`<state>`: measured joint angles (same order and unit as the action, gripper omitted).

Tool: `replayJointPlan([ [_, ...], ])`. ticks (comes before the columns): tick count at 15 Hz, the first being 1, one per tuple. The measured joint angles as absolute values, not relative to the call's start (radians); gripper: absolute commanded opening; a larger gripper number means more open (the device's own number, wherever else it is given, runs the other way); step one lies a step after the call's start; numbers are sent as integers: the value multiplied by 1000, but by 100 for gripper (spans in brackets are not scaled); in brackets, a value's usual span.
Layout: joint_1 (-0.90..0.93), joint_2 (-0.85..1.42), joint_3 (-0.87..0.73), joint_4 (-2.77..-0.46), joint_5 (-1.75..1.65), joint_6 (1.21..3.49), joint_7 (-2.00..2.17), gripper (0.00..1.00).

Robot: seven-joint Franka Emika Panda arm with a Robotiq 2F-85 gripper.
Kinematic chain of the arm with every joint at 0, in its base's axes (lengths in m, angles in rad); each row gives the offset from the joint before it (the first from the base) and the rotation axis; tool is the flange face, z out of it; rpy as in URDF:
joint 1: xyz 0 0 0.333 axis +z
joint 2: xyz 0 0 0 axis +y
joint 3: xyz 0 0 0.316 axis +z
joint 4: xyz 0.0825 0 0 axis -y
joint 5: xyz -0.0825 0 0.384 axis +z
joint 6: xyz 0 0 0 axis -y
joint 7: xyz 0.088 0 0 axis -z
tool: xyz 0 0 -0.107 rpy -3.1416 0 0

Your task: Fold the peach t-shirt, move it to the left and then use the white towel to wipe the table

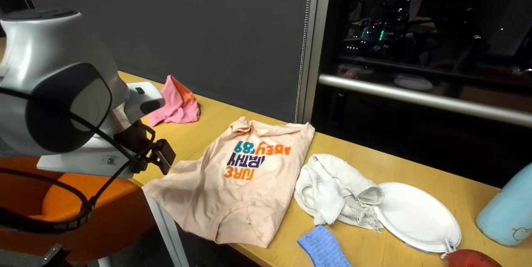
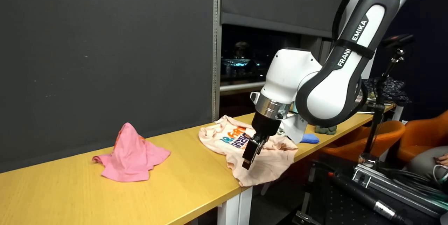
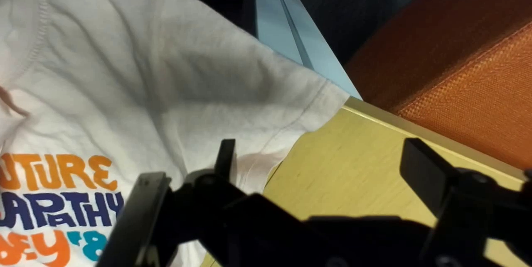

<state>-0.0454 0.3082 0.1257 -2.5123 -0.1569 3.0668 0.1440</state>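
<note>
One sleeve (image 3: 249, 84) of the peach t-shirt (image 1: 232, 194), which overhangs a long edge of the desk (image 2: 189, 169), points toward my end effector (image 3: 320, 159); its jaws stand wide, holding nothing, just beside that sleeve.

Dk-gry blind (image 1: 187, 30) beside blk window (image 1: 428, 42), orng chair (image 1: 110, 217)

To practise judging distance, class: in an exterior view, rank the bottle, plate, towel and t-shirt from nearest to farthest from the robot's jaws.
1. The t-shirt: nearest, mid-picture.
2. The towel: bunched right of it.
3. The plate: beyond the towel.
4. The bottle: farthest, at the picture's right edge.
</note>
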Motion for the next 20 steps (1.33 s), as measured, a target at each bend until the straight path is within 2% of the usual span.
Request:
replayJointPlan([
  [10,148,400,-145,-2469,-149,3064,137,100],
  [17,147,584,-150,-2387,-76,3257,137,100],
  [18,147,600,-147,-2382,-64,3285,137,77],
  [20,146,620,-141,-2377,-43,3332,137,66],
])
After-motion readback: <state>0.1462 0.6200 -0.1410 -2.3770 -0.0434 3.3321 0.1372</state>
